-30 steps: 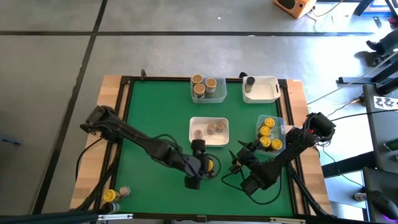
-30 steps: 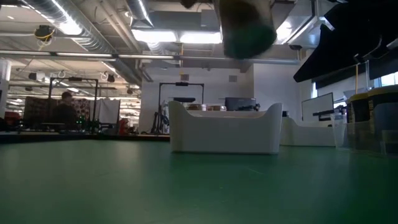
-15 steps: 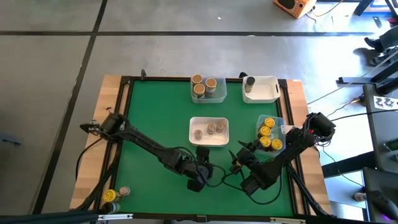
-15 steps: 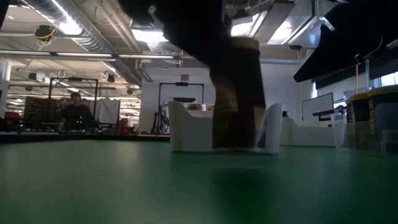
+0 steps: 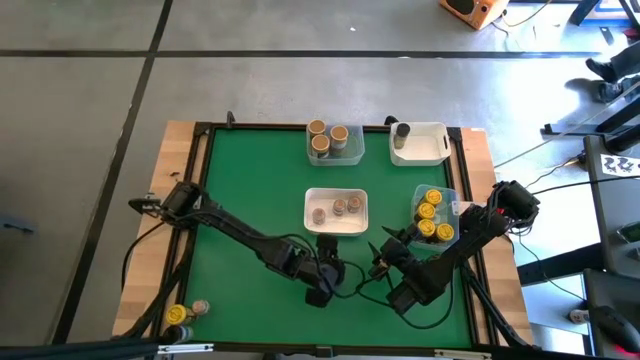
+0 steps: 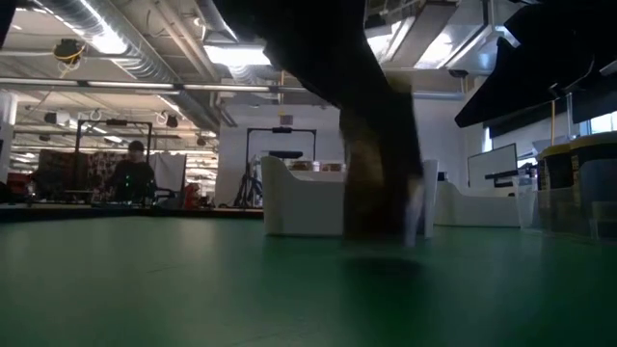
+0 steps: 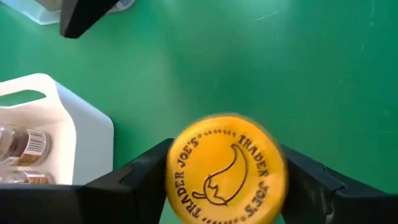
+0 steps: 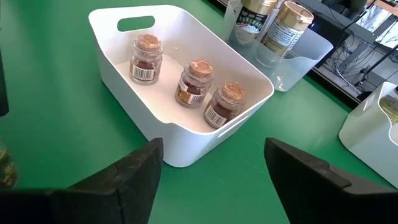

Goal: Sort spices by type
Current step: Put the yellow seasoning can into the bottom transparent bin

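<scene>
Where the left gripper (image 5: 328, 276) hangs low over the green desk (image 5: 250, 200), just in front of the middle white tray (image 5: 336, 211), its own wrist covers the jar from overhead, so nothing yellow shows there from above. From desk height the arm is only a dark blurred column in front of that tray, with a smeared jar body behind it; whether the jar's base touches the mat I cannot tell. Looking down past the fingers, a yellow-lidded jar (image 7: 225, 169) sits between the jaws, which stand close on both sides of the lid, clamped on it. That lid is bright yellow, printed in black with "Trader Joe's" around a curled pepper, its lower edge cut off.

Off to the right, the right gripper (image 5: 388, 252) waits near the desk with jaws apart and nothing in them. Ahead of it the white tray holds three cork-topped jars (image 8: 194, 81) of reddish spice with barcode labels. A clear tray (image 5: 436, 216) at the right edge holds more yellow-lidded jars, partly hidden by the right arm.
</scene>
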